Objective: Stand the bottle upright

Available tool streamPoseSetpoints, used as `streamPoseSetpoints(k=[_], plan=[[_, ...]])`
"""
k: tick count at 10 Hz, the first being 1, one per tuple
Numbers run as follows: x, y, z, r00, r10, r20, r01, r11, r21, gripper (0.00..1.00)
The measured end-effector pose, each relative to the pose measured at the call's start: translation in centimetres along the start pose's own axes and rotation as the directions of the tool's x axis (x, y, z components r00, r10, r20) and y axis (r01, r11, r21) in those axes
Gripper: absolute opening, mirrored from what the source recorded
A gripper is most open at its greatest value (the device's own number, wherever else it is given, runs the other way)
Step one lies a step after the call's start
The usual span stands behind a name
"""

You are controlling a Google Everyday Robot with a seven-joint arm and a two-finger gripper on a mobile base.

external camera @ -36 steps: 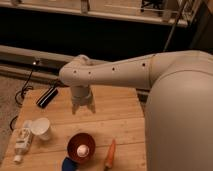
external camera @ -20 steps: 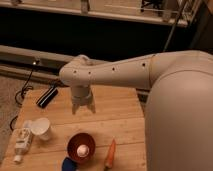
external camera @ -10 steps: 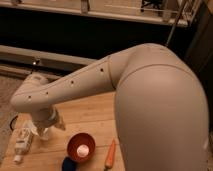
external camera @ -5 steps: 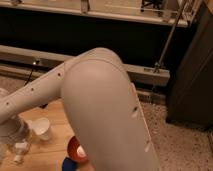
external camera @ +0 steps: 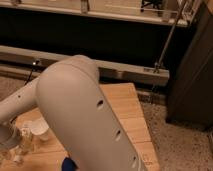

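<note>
Camera view, near to far. Nearest, the broad pale shell of my arm (external camera: 85,120) fills the middle and lower left, and three dark holes show along its side. A small blue object (external camera: 67,164) peeps out beneath it at the bottom edge; what it is I cannot tell. At the lower left my arm narrows to the wrist, and my gripper (external camera: 14,146) sits low over the near-left corner of the wooden table (external camera: 127,115) – whether it is parted or closed on anything I cannot tell. The bottle (external camera: 26,141) lies below the gripper, whitish and translucent, with a white cup (external camera: 41,129) just beside it on the far side. The bottle's long axis runs roughly up and down in the picture; whether it stands upright or lies pointing away from the camera, and which end bears the cap, I cannot tell. Beyond the table's right edge lies speckled floor (external camera: 175,145). Behind the table a pale metal rail (external camera: 125,70) crosses the scene, with a dark recess above it – and a dark cabinet (external camera: 192,75) stands at the right.
</note>
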Motion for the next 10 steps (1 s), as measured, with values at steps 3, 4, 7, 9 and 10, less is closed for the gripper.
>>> streamPoseSetpoints(k=[3,4,7,9,10], plan=[[0.06,0.12,0.01,1.000,-0.002,0.000,0.002,1.000,-0.001,0.65],[-0.09,0.25,0.20,1.000,-0.002,-0.002,0.002,1.000,-0.003,0.65],[-0.35,0.60,0.66,1.000,-0.005,-0.002,0.005,1.000,-0.008,0.65],[-0.29,0.73,0.64,1.000,-0.007,-0.002,0.007,1.000,-0.009,0.65],[-0.29,0.71,0.66,1.000,-0.007,-0.002,0.007,1.000,-0.008,0.65]])
